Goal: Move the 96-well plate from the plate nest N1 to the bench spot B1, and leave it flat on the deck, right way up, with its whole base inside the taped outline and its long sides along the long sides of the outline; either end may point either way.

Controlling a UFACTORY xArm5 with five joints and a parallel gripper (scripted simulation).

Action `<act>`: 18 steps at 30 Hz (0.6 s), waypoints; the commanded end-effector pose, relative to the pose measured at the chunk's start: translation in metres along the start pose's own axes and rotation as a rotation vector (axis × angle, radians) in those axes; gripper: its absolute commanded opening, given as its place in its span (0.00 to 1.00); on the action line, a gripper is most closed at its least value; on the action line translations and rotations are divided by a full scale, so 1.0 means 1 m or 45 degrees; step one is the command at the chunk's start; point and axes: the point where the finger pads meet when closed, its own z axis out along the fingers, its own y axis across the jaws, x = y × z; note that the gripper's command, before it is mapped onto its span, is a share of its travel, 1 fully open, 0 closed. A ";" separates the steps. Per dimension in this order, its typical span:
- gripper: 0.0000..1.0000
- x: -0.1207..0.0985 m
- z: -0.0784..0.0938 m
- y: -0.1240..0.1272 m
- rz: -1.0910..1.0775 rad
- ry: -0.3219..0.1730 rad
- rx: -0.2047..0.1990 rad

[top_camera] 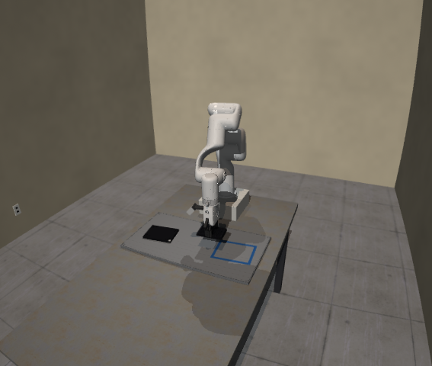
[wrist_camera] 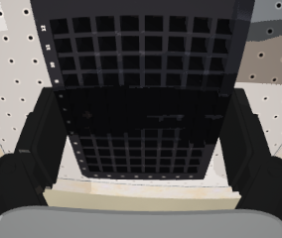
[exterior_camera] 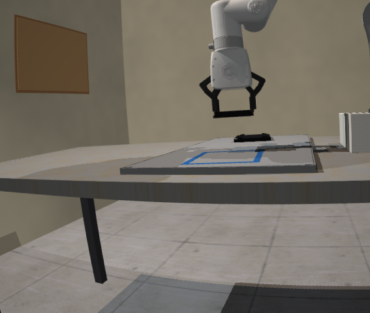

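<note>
the hand (exterior_camera: 233, 113) is clamped on the black plate (exterior_camera: 233, 114), carried level well above the worktop (exterior_camera: 77, 175) near frame centre. the blue outline (exterior_camera: 223, 163) lies below, toward the lower part of the frame, its long sides seemingly along the plate's.

Open air over the taped outline

The taped outline (exterior_camera: 224, 157) lies bare — the plate nest (exterior_camera: 252, 137) sits low beyond it, the white pedestal (exterior_camera: 367, 132) well off to one side.
</note>
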 end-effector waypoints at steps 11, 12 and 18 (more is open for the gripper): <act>0.00 -0.039 0.000 -0.004 0.001 -0.001 0.004; 0.00 -0.043 0.000 -0.004 0.001 -0.001 0.004; 0.00 -0.056 0.001 -0.005 0.001 -0.001 0.004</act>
